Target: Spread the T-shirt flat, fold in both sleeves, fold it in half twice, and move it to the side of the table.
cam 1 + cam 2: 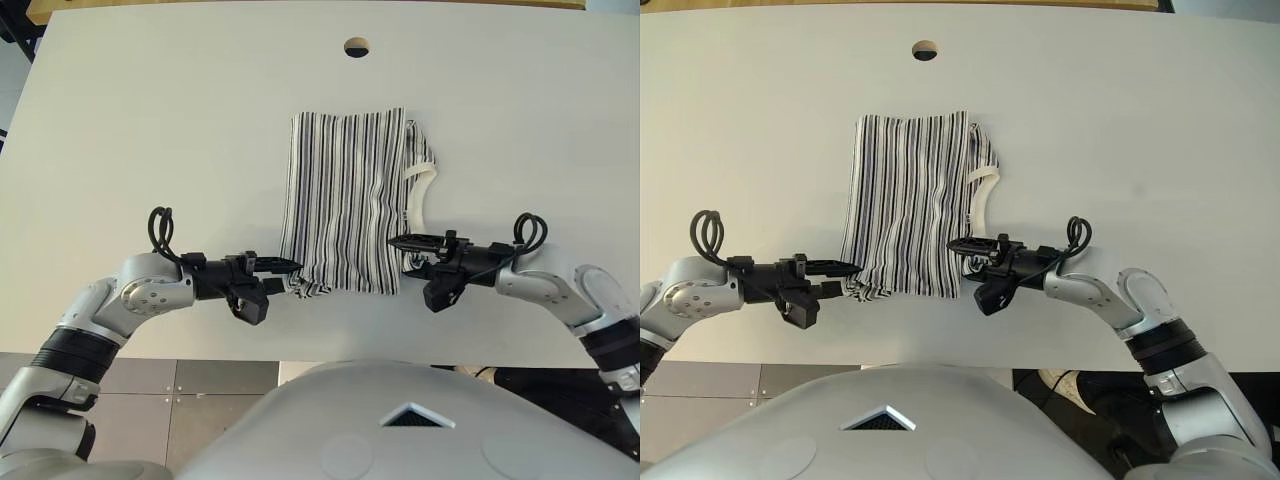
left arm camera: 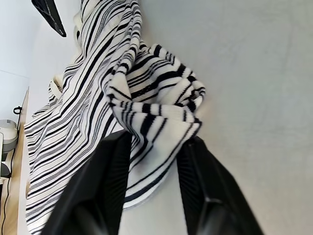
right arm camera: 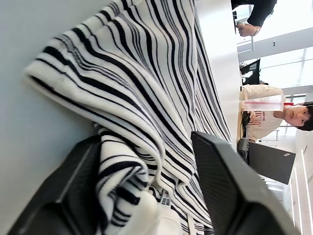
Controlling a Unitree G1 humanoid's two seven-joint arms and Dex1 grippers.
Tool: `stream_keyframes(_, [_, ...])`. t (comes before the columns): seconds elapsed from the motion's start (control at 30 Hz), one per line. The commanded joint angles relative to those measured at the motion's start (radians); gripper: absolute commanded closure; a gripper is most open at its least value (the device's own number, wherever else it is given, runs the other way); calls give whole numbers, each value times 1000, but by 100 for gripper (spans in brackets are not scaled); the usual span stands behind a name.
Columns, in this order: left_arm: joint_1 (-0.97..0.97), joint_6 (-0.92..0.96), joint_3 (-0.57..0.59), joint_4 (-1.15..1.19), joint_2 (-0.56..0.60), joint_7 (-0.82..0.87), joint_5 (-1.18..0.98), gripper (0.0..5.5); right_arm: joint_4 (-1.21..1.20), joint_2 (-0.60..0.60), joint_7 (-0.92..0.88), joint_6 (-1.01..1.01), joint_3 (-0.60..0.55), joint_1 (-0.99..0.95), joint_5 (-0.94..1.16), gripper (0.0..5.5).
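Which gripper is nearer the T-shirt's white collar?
Right. The right gripper is at the near right corner of the T-shirt, just short of the white collar; the left gripper is at its near left corner.

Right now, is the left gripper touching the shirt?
Touching. In the left wrist view the left gripper is closing on a bunched corner of the shirt between both fingers.

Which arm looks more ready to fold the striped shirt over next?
Left, probably: the left gripper is closing on one near corner of the T-shirt. The right gripper sits at the other near corner, but its hold looks unclear.
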Motion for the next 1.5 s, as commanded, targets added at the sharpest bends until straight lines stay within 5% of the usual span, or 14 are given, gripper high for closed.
stream_keyframes(0.03, [6, 16, -35, 52, -3, -37, 52, 466, 29, -18, 35, -8, 25, 18, -15, 357])
stream_keyframes(0.17, [-10, 12, -45, 76, -14, -34, 50, 533, 39, -18, 41, -26, 29, 18, 12, 432])
stream_keyframes(0.33, [4, 4, -49, 90, -9, -31, 40, 540, 54, -11, 40, -16, 11, 15, 56, 530])
stream_keyframes(0.8, [228, 62, 40, -167, 60, -17, -226, 540, -134, -114, 185, 70, -54, 197, 455, 538])
stream_keyframes(1.03, [16, 328, 151, -107, -224, 170, -171, 540, -58, 68, 75, 219, -156, 61, 466, 538])
stream_keyframes(1.5, [-274, 507, 130, 244, -468, 424, 84, 540, 402, 362, -170, 351, -150, -254, 263, 538])
